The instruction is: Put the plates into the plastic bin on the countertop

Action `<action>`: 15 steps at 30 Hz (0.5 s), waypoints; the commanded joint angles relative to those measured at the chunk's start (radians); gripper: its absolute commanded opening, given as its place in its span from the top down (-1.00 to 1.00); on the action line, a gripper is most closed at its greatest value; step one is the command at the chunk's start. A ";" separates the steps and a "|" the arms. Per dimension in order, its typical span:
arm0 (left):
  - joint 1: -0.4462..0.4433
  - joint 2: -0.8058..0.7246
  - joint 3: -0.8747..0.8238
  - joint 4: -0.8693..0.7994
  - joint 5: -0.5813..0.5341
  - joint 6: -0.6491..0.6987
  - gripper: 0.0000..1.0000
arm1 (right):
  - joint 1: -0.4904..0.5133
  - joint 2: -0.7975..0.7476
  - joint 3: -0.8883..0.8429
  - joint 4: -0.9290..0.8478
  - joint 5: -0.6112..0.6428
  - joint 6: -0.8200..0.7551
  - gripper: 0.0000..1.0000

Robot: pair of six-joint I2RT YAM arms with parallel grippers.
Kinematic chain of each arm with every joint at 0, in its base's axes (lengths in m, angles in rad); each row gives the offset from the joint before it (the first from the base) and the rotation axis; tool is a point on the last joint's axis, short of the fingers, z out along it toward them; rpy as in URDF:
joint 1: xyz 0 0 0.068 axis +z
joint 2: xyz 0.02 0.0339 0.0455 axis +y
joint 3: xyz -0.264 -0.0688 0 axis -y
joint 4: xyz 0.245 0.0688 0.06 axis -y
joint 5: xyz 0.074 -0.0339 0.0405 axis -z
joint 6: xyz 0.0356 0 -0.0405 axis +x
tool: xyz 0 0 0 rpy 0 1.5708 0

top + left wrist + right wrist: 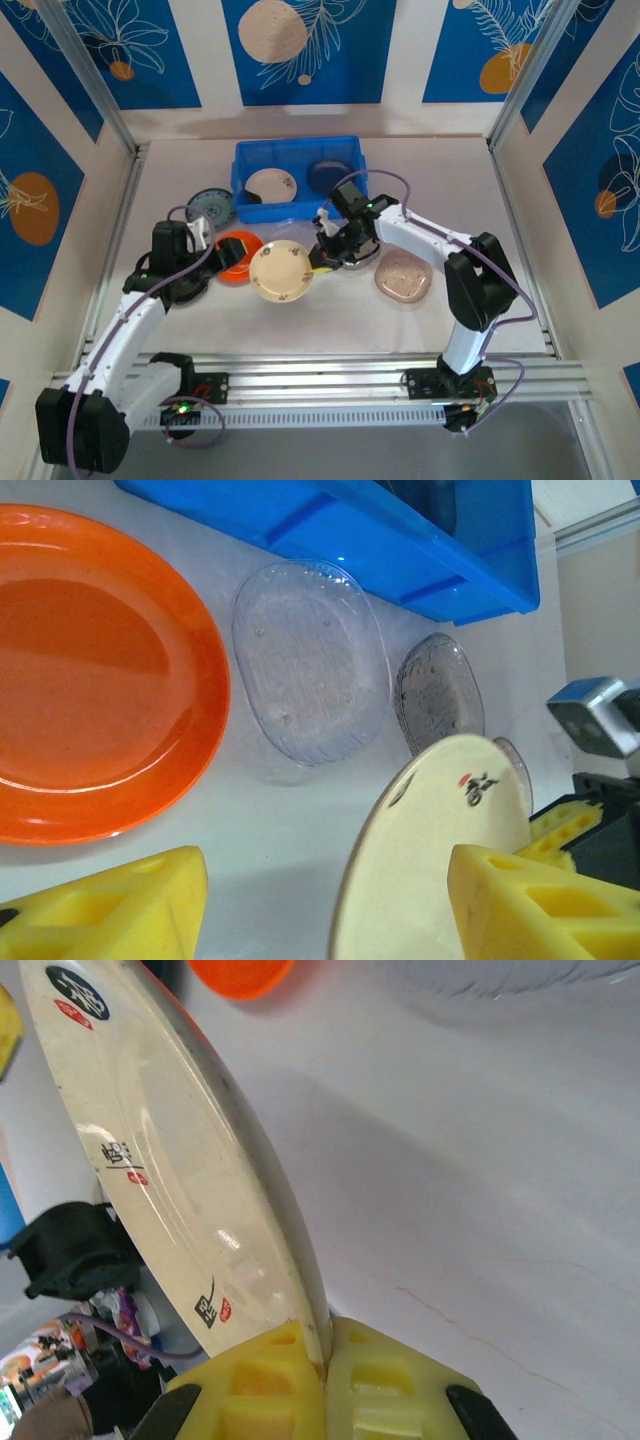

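Countertop [470,200], one bin [243,165] holding two plates [270,185], right tool [322,1365] pinching cream plate [170,1160]

left arm [125,330]: rises from lower left, bent toward centre-left | left gripper [325,860]: fingers [120,905] spread apart | right arm [430,235]: elbow at right, forearm reaching to centre | right gripper [325,1355]: fingers pinched on cream plate [170,1160] rim

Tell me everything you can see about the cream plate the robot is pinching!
The cream plate is round, shallow and shiny, like glazed pottery, with small dark-and-red marks printed on its face. The right end effector has its yellow fingers shut on the plate's rim, holding it tilted over the white countertop, beside the orange plate. Nothing else seems to touch it.
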State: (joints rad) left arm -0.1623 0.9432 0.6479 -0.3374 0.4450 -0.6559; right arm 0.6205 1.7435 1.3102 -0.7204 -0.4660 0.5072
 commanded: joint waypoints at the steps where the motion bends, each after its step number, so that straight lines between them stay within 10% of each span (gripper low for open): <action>1: -0.048 0.034 0.031 0.068 0.016 -0.011 -0.27 | -0.015 -0.027 0.038 -0.043 -0.039 0.009 1.00; 11: -0.129 0.172 0.102 0.119 0.004 -0.018 0.01 | -0.033 0.015 0.154 -0.059 -0.056 0.010 1.00; 15: -0.129 0.199 0.113 0.149 0.011 -0.032 0.51 | -0.046 0.035 0.188 -0.065 -0.076 0.015 1.00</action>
State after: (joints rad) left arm -0.2855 1.1267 0.7307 -0.2256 0.4454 -0.6781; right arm 0.5892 1.7573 1.4540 -0.7605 -0.4759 0.5095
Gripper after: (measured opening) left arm 0.290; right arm 0.061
